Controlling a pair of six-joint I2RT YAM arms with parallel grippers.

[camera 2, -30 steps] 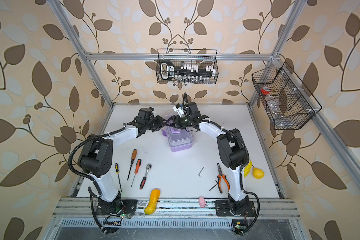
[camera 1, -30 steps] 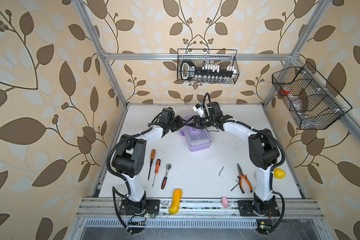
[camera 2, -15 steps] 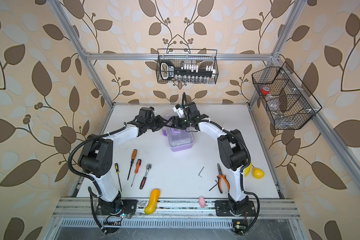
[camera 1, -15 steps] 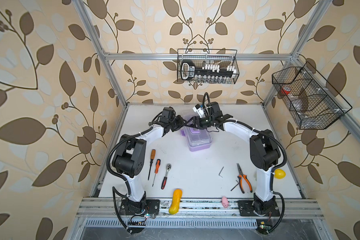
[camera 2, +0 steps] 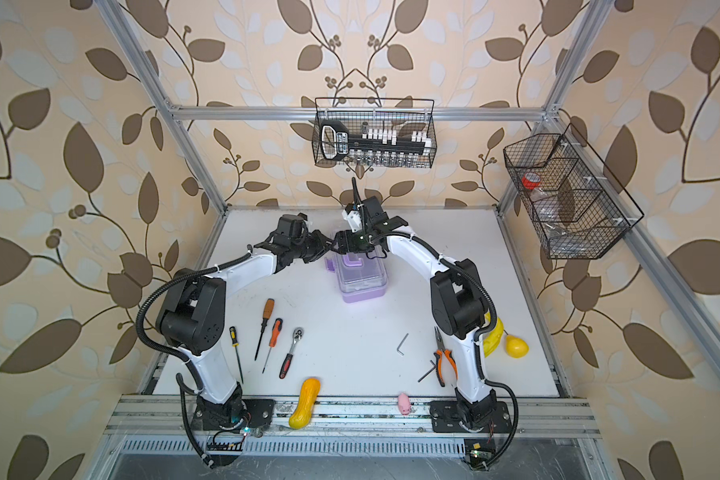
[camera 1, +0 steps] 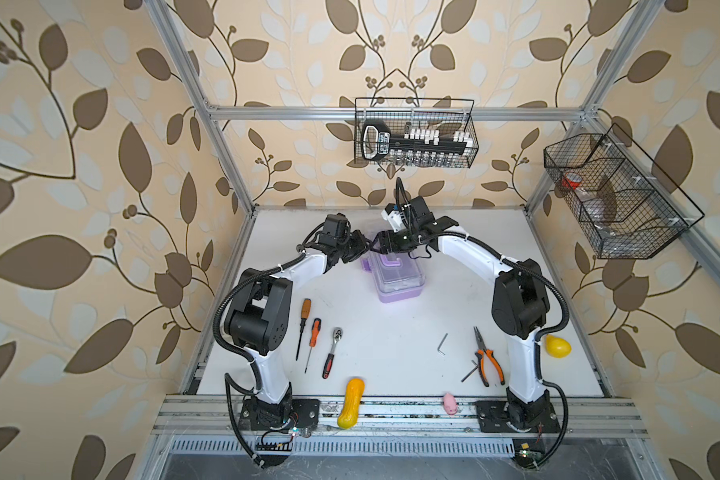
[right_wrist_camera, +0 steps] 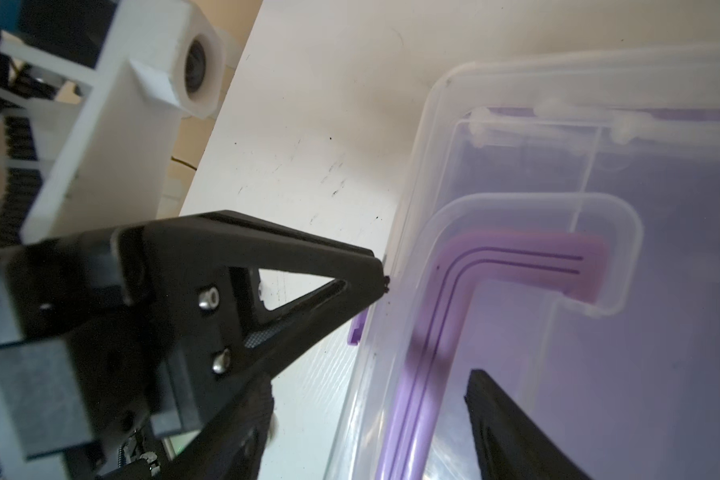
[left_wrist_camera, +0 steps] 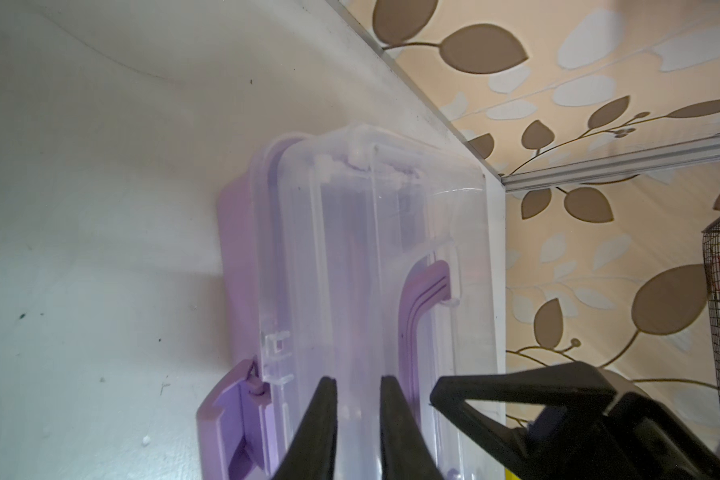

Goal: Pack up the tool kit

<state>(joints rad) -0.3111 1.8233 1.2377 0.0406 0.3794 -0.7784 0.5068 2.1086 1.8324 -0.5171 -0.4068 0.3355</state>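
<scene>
Kit (camera 1: 398, 279) sits on your table (camera 1: 391, 332) toward the back, midway between the two arms, in both top views (camera 2: 362, 284). It is a lilac box with its clear lid (left_wrist_camera: 375, 249) lying down on it and the purple handle (right_wrist_camera: 516, 257) folded flat in the lid's recess. At the kit's left back corner a purple latch (left_wrist_camera: 229, 407) stands flipped out from the box.

Your left gripper (left_wrist_camera: 356, 380) hangs over that end of the lid. Its fingers (left_wrist_camera: 321, 419) are only a narrow gap apart with bare lid showing between them, so nothing is clamped. In the right wrist view their tips come right up to the lid's edge just above the latch, though you cannot tell whether they press on it. Your right gripper (camera 1: 385, 243) meets it from the other side, over the handle end, with its fingers spread wide. One finger (right_wrist_camera: 504, 436) hovers over the lid beside the handle, and it grips nothing.

Well apart, along the front of the table, lie three screwdrivers (camera 1: 304, 332), a ratchet (camera 1: 332, 353), hex keys (camera 1: 443, 345) and pliers (camera 1: 489, 361) — all outside the kit. A basket (camera 1: 414, 133) hangs on the back wall
</scene>
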